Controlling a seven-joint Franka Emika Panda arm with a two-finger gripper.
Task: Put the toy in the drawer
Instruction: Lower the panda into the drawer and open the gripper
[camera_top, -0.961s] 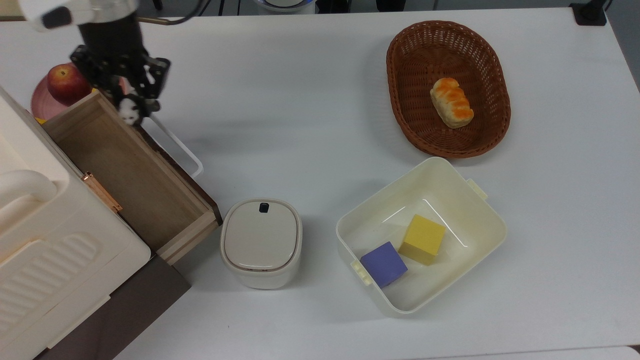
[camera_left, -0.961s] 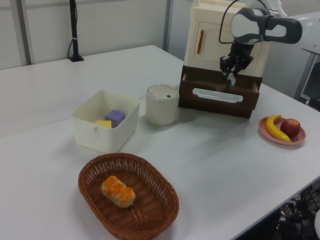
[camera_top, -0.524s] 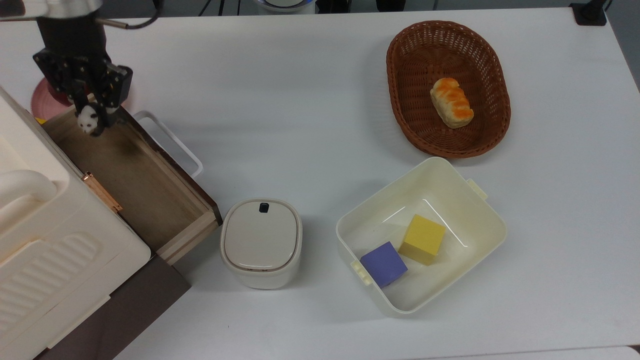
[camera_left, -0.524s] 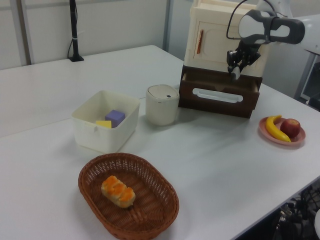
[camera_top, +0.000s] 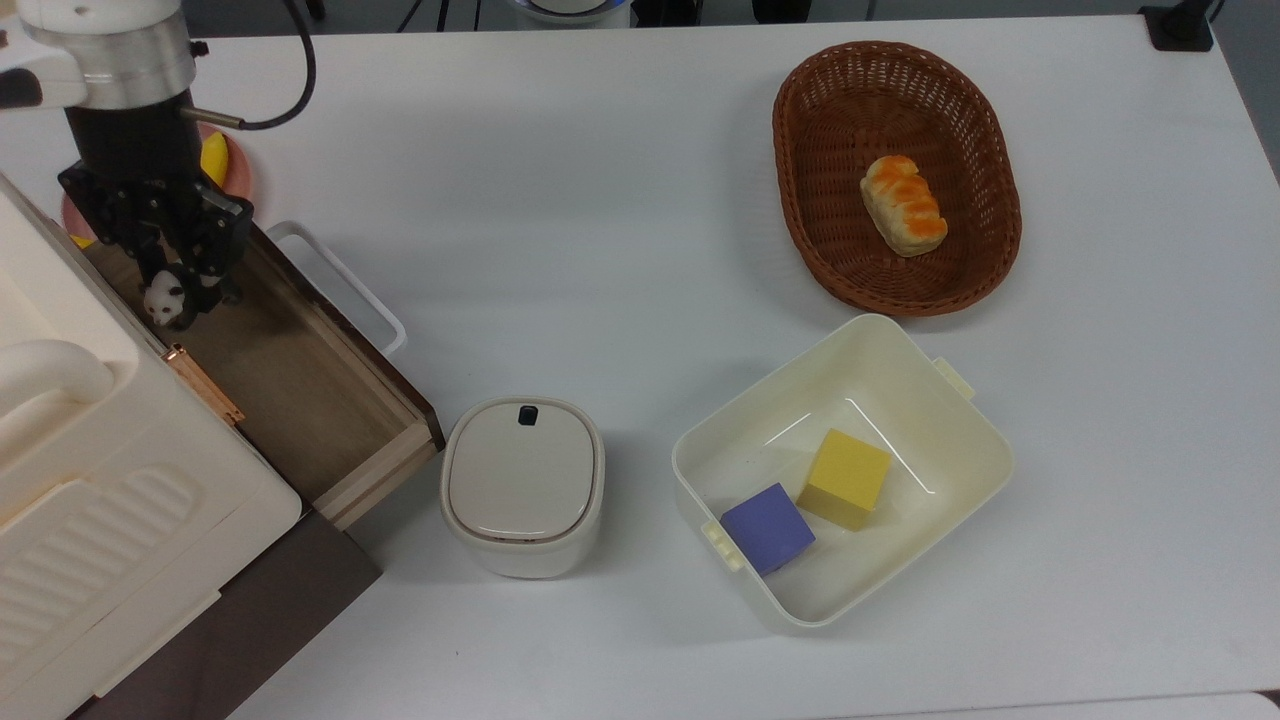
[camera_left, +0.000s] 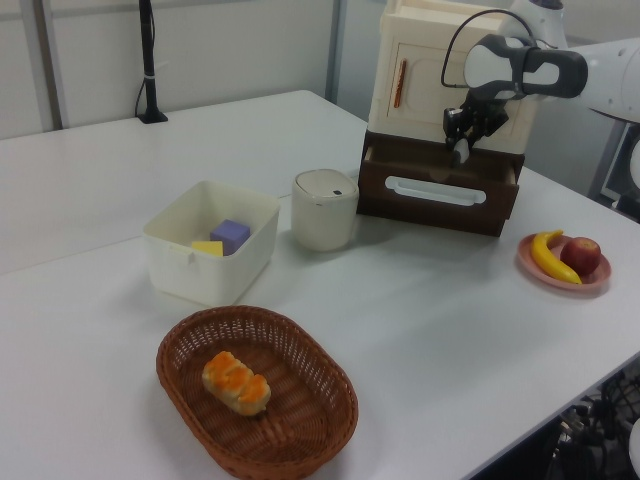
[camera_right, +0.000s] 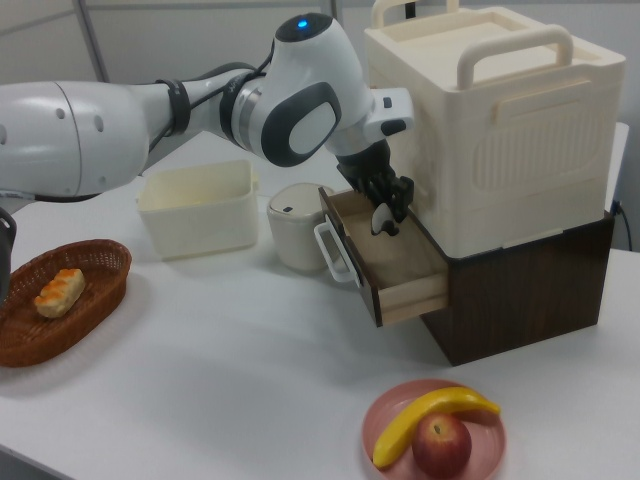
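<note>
Gripper (camera_top: 170, 290) over the open drawer (camera_top: 290, 370), fingers clamped on the toy (camera_top: 162, 300), a small panda; top view puts it near the cabinet (camera_top: 90, 480) side of the drawer, toward the far end from the lidded pot (camera_top: 522, 485). Right view shows gripper (camera_right: 385, 213) still well above the drawer's (camera_right: 395, 270) rim with toy (camera_right: 383, 220) at its tip, the toy not touching the drawer floor. Left view: gripper (camera_left: 460, 148) in front of the cabinet (camera_left: 440, 80), toy (camera_left: 461, 154) a pale speck just above the dark drawer (camera_left: 440, 185) front, white handle (camera_left: 435, 190) below it.

Top view looks into the tub (camera_top: 950, 440) with purple cube (camera_top: 767, 528) and yellow cube (camera_top: 846, 478) touching at a corner, and onto the bread (camera_top: 903, 204) in the basket (camera_top: 800, 130). Plate (camera_right: 385, 425) with banana (camera_right: 425, 415) and apple (camera_right: 442, 445) shows whole in right view; in top view the arm covers most of it, a bit of banana (camera_top: 214, 156) peeking out
</note>
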